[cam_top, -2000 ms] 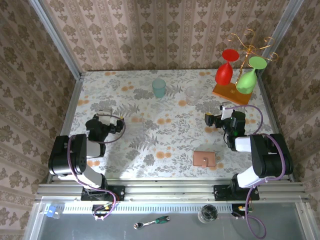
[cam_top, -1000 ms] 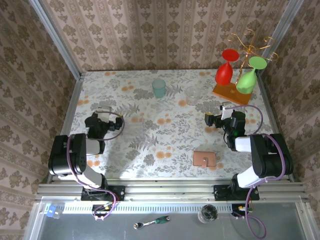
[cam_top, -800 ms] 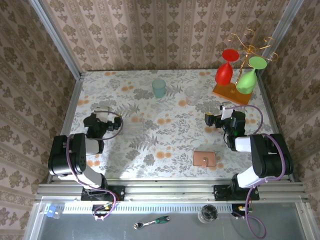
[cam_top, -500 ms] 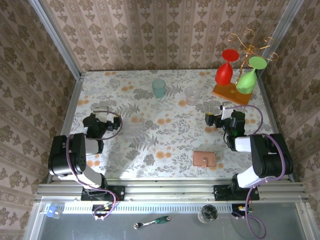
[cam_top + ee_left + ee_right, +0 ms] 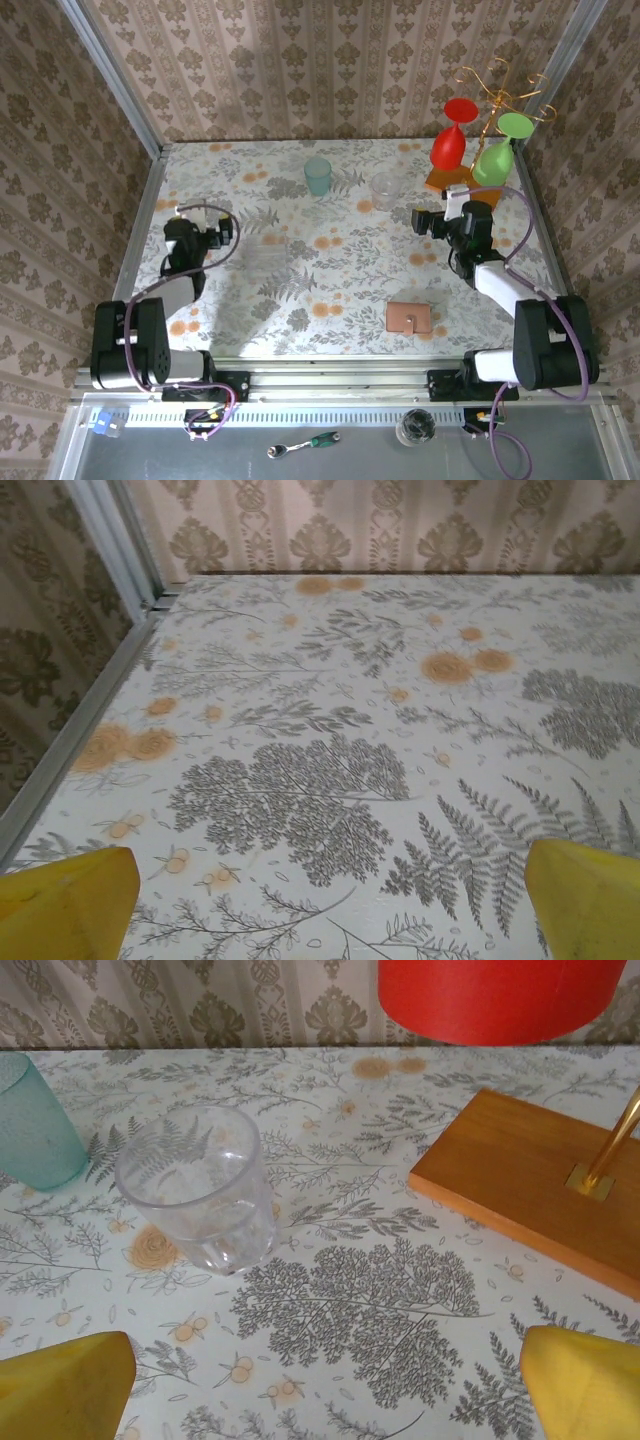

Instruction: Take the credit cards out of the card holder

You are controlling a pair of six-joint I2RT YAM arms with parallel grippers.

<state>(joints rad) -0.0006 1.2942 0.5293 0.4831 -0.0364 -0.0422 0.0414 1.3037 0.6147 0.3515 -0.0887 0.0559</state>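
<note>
The card holder [image 5: 409,318] lies shut on the flowered tablecloth near the front edge, right of centre, a small tan-brown leather rectangle. The credit cards are hidden inside it. My left gripper [image 5: 221,232] hovers at the left side of the table, far from the holder; in the left wrist view the gripper [image 5: 330,920] is open, yellow fingertips [image 5: 70,900] wide apart over bare cloth. My right gripper [image 5: 424,222] is behind the holder, toward the back right. It [image 5: 330,1400] is open too, with nothing between its fingertips [image 5: 585,1380].
A clear glass [image 5: 200,1190] and a teal cup [image 5: 35,1125] stand just ahead of the right gripper. The orange wooden rack base [image 5: 530,1185] is at its right, carrying a red glass [image 5: 451,135] and a green glass [image 5: 497,150]. A metal rail [image 5: 70,730] edges the left side.
Both arms have unfolded and reached away from their bases. The left gripper went up and back on the left; the right gripper moved toward the back, nearer the clear glass. The holder stayed put.
</note>
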